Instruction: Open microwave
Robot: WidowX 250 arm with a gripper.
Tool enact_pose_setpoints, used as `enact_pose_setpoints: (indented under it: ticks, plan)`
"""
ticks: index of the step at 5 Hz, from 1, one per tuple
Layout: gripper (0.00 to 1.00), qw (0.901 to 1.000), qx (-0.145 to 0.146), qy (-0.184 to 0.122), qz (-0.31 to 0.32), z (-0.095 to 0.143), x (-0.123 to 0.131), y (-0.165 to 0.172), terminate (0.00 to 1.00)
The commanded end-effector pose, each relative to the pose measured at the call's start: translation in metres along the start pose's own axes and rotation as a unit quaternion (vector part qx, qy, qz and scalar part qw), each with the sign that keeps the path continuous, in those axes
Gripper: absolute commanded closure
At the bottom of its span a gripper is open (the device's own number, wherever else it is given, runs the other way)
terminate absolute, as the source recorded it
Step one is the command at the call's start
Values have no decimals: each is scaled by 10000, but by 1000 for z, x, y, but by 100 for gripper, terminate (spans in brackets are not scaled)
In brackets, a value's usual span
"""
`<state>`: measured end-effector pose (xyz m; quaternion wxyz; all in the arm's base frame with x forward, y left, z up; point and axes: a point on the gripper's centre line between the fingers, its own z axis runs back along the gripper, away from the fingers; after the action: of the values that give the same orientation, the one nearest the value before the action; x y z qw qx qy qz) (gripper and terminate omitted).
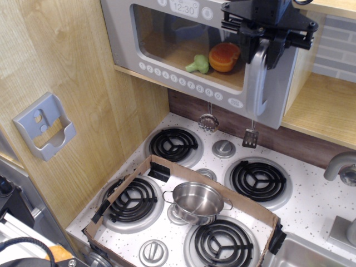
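Microwave (183, 53) door slightly ajar, jaws (260, 47) clenched around silver handle (256, 75)

Microwave (183, 61) top cropped by frame; handle (257, 78) top hidden behind fingers (273, 53)

"12:30" on the microwave (167, 50) display

Colour: we see a gripper (260, 49) that is matte black all over.
Shape: a wide, angular body with ridged edges and two short, blunt jaws.
Markings: none we can make out.
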<state>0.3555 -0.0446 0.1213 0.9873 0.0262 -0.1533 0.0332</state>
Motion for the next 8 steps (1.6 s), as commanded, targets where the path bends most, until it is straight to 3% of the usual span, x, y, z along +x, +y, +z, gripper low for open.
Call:
enact_pose_setpoints:
  ticks: [1,2,3,4,6,7,8]
  plan:
    - [100,9987,114,249,422,21,-21,20,0]
    - [0,9981,214,405,401,30,-26,22,0]
    - [0,9960,420,494,610,37,-32,12,0]
    - [0,9947,402,482,818,42,-47,-8,0]
    - [0,9979,35,262,596,50,-82,-57,0]
    - [0,9988,-371,252,-177,50,-74,-77,0]
    - [0,9948,-418,-150,-918,38,-43,-106,0]
